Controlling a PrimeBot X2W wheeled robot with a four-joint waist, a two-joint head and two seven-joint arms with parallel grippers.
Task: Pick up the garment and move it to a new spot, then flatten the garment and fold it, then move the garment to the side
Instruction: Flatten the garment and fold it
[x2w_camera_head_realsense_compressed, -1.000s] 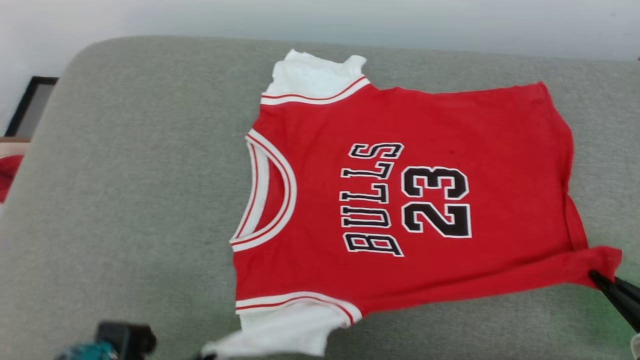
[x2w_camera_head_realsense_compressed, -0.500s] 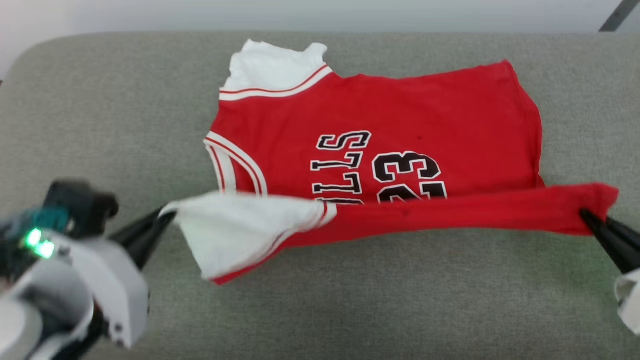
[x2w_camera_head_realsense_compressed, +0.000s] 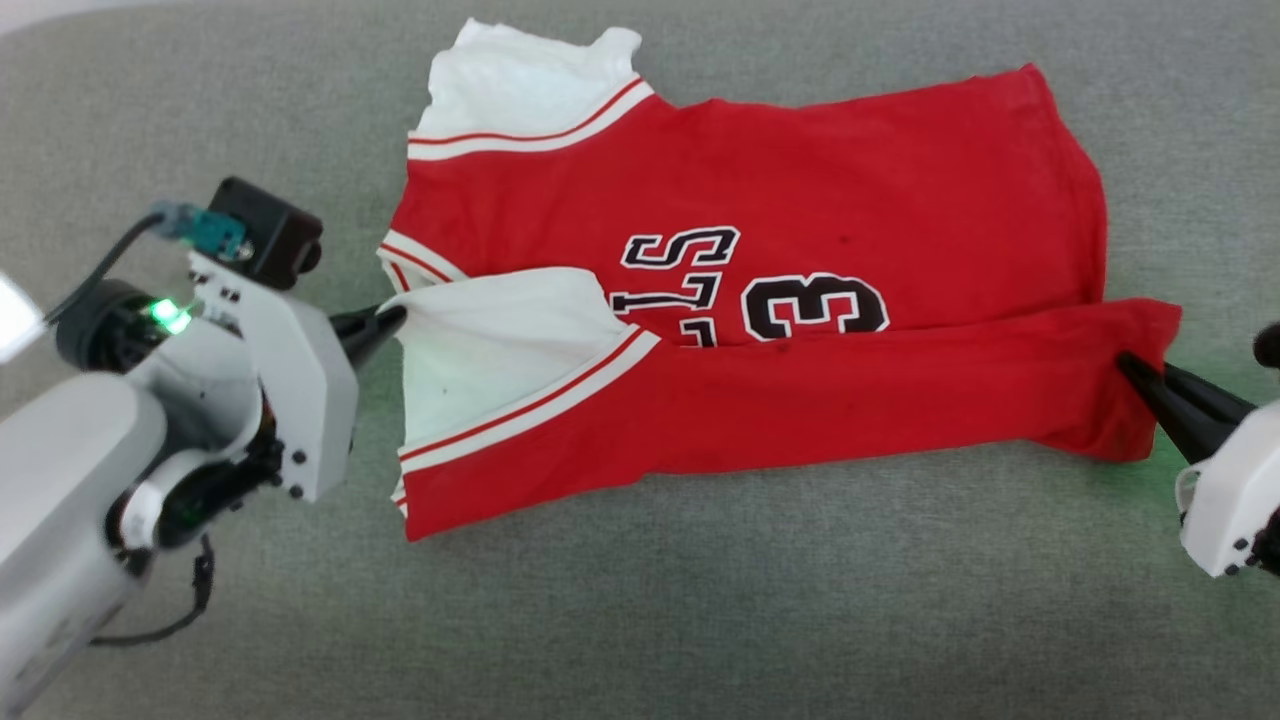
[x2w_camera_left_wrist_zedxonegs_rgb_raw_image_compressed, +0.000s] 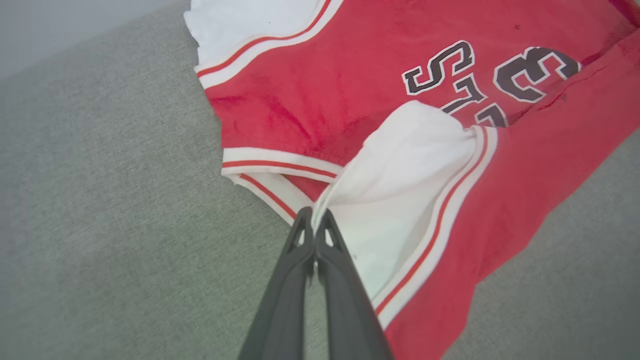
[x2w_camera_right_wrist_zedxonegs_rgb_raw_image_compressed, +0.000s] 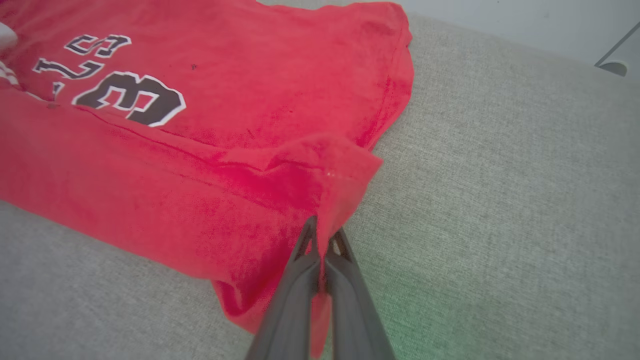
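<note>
The garment (x2w_camera_head_realsense_compressed: 850, 180) is soft, matt knit cloth, slightly fuzzy; its black lettering looks flatter and smoother. Where the left gripper (x2w_camera_left_wrist_zedxonegs_rgb_raw_image_compressed: 314, 216) pinches it, the white sleeve cloth is thin and limp. The left and right gripper (x2w_camera_right_wrist_zedxonegs_rgb_raw_image_compressed: 323, 229) both have smooth, matt dark plastic fingers (x2w_camera_right_wrist_zedxonegs_rgb_raw_image_compressed: 350, 300). Beneath them the bench (x2w_camera_head_realsense_compressed: 700, 600) wears coarse, matt grey woven fabric.

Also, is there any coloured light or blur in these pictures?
Head view: a green glow tints the grey cushion by the right gripper; a green lamp is lit on the left arm. Right wrist view: same green tint on the cushion. Left wrist view: even light, jersey print sharp.
</note>
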